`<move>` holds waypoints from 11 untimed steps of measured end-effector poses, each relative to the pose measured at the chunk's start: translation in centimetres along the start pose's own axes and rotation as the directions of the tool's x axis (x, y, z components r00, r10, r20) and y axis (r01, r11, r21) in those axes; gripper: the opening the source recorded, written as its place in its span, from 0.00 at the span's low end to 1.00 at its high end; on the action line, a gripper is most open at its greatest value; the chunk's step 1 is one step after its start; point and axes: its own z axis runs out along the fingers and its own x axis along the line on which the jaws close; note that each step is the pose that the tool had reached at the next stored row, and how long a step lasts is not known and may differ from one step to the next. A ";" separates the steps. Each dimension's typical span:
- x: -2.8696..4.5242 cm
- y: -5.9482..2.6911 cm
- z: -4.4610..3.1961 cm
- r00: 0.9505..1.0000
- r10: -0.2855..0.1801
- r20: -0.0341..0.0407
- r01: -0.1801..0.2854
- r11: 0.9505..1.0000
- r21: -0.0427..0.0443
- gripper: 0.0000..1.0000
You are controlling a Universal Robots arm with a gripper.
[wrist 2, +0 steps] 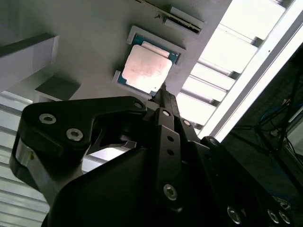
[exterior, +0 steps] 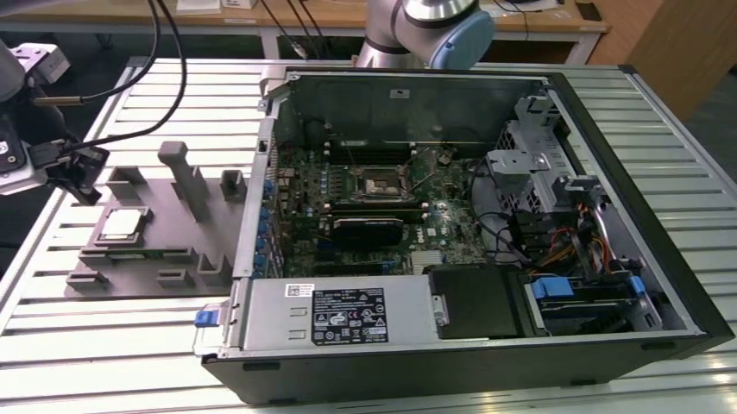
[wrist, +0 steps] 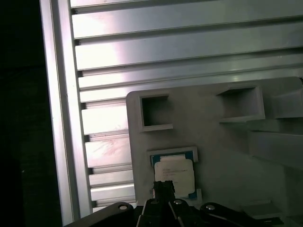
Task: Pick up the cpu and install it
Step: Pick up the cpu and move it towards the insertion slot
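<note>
Cpu (exterior: 121,224) on grey fixture (exterior: 161,259), computer case (exterior: 461,371) beside

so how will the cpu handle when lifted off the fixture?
Probably rigid: the cpu is a flat, metal-topped square. Likely slippery: its top looks smooth and shiny. It sits in a recess of the fixture, so pushing sideways probably jams it.

Edge of cpu (wrist: 174,170) behind tool (wrist: 164,188)

LIVE | arm (exterior: 420,21) is gleaming silver, rounded joint cap (exterior: 470,34) showing pale blue | black cables (exterior: 181,69) are trailing to a white-and-grey wrist housing (exterior: 14,159) | gripper (wrist 2: 161,90) is showing matte black angular links, round silver screws (wrist 2: 166,191) glinting in both wrist views
</note>
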 end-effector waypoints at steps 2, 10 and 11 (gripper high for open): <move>0.01 -0.01 0.27 1.000 0.000 0.000 0.000 1.000 0.000 0.11; -0.79 0.07 1.04 1.000 0.000 0.000 0.000 1.000 0.000 0.11; -0.95 0.08 1.15 1.000 0.000 0.000 0.000 1.000 0.000 0.11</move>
